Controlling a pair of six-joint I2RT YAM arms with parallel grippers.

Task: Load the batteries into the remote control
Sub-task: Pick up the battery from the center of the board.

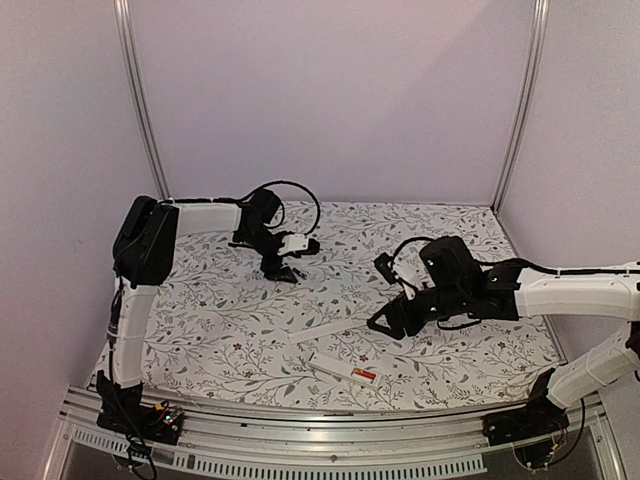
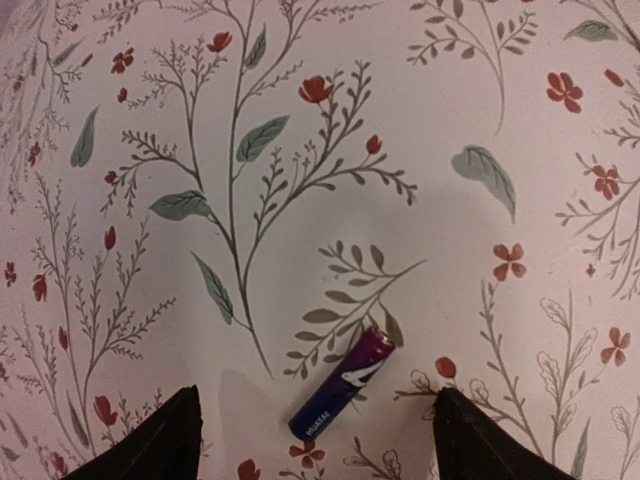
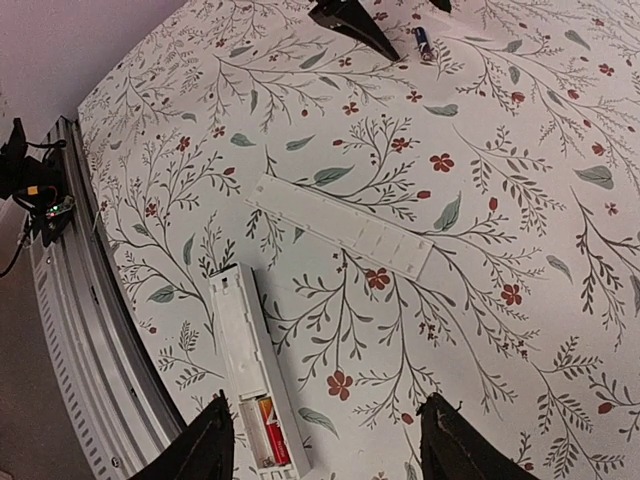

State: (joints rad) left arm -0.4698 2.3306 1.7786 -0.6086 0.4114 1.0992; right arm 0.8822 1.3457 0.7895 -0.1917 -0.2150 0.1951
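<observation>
The left end effector [image 2: 315, 400], released, is hovering over a loose battery [image 2: 343, 384] lying diagonally between its spread fingers [image 2: 160, 440].

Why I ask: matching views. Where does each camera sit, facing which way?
Top external: high behind the robot, facing down at the table; shows both arms, left tool, right tool.
Left wrist: on left arm, facing straight down at purple battery; own fingertips.
Right wrist: on right arm, tilted down at remote control; own fingertips.
Shared: both wrists see that battery.
</observation>
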